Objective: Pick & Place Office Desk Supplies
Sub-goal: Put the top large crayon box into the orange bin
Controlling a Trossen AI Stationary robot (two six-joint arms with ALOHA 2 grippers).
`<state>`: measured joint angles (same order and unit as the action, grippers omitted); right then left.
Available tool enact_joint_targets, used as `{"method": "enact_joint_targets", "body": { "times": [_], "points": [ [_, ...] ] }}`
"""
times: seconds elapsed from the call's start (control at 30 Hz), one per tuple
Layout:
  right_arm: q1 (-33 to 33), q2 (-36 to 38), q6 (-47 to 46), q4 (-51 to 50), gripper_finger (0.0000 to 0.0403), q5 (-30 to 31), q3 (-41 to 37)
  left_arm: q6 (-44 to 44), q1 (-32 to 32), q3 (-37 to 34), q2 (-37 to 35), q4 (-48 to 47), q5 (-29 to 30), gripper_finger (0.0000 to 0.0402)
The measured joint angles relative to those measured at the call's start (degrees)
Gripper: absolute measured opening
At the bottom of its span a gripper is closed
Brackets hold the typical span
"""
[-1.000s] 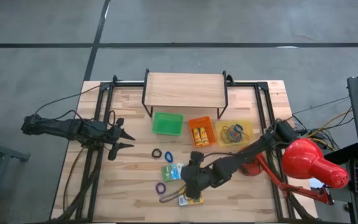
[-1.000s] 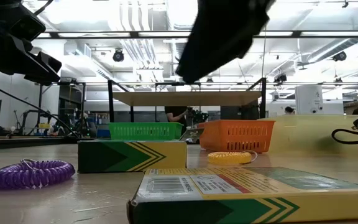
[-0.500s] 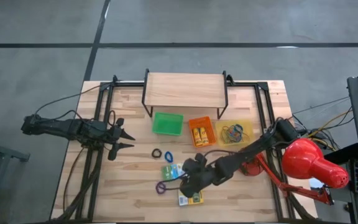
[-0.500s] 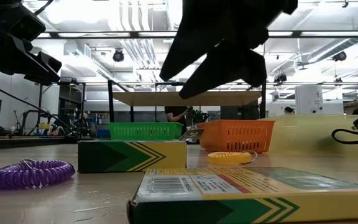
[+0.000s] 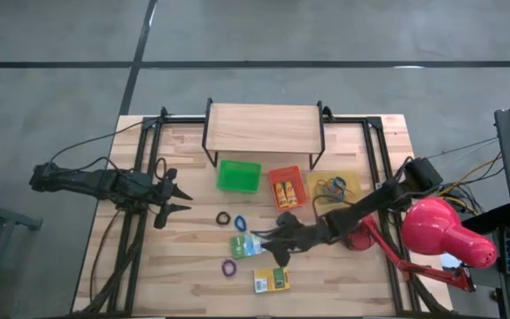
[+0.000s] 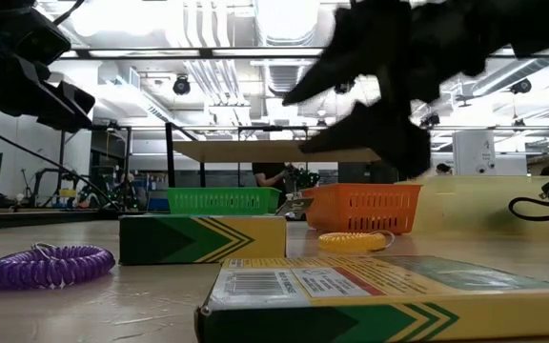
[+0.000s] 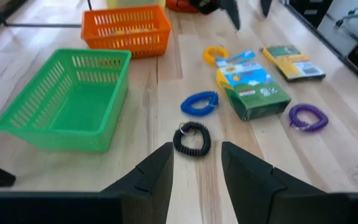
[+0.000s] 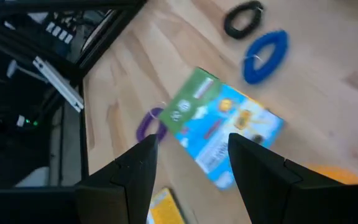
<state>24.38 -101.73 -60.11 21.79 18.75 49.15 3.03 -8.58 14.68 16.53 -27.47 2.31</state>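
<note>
My right gripper hangs open above a blue-and-green printed box near the table's middle, touching nothing. A yellow-and-green box lies flat closer to the near edge. Coiled bands lie flat around them: black, blue, purple and yellow. My left gripper waits open at the table's left, raised off the table and pointing toward the bands.
Green, orange and yellow trays stand in a row in front of a small wooden shelf. The yellow tray holds several bands and the orange one yellow boxes. A red desk lamp stands at the right edge.
My right gripper has left the spot over the yellow-and-green box and gone slightly toward the far edge. It has kept its height over the blue-and-green box, rolled about its pointing line and stayed open. The yellow-and-green box now shows uncovered.
</note>
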Motion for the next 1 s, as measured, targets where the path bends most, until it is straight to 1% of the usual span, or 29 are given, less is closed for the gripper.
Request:
{"method": "enact_joint_targets", "body": {
  "times": [0.13,0.23,0.37,0.57,0.73,0.83,1.0],
  "points": [
    [-1.34,-0.88,-4.28,5.16,0.0194,-2.34,-3.96,-0.01,0.0,0.02,0.52,-0.1,0.0,0.0142],
    [-1.8,-1.62,-5.85,6.6,0.0194,-2.56,-4.27,0.0,0.02,0.0,0.65,-0.78,0.0,0.0142],
    [-2.27,-1.62,-6.08,5.76,0.0194,-2.98,-3.5,-0.01,0.02,0.0,1.27,-1.07,0.0,0.0142],
    [-2.75,-1.67,-10.15,3.51,0.0194,-3.56,-2.53,0.01,0.02,-0.01,1.91,-1.5,0.0,0.0142],
    [-2.68,-5.23,-13.72,2.79,0.0194,-3.97,-0.82,-0.01,0.02,0.0,2.13,-1.56,0.02,0.0142],
    [-3.16,-7.57,-14.91,2.35,0.0194,-5.23,0.36,-0.01,0.02,0.0,2.4,-1.65,0.01,0.0142],
    [-4.31,-7.9,-14.77,2.69,0.0194,-5.79,1.13,0.0,0.02,0.0,2.6,-1.83,0.0,0.0142]
  ]
}}
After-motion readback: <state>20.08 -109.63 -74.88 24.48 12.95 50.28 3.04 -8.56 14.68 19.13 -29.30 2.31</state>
